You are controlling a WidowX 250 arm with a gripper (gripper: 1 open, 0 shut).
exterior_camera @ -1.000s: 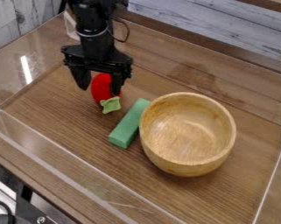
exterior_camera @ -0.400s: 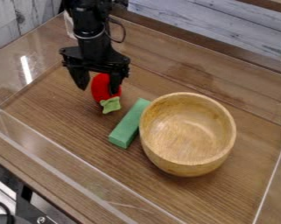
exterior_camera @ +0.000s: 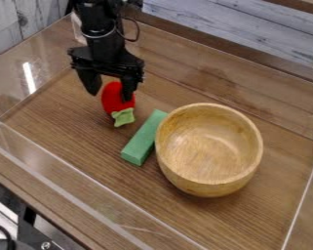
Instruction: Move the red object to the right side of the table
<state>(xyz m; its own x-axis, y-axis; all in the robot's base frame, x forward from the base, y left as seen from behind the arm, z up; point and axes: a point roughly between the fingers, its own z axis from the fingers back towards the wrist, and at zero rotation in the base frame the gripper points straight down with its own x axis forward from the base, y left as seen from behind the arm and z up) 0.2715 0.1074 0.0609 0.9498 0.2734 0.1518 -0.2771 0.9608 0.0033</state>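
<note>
Wood-grain table, clear acrylic walls; pincer spread wide, straddling red object.

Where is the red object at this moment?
In the camera view the red object lies on the left part of the table, between the open fingers of the gripper, just up-left of the green block and left of the wooden bowl.
</note>
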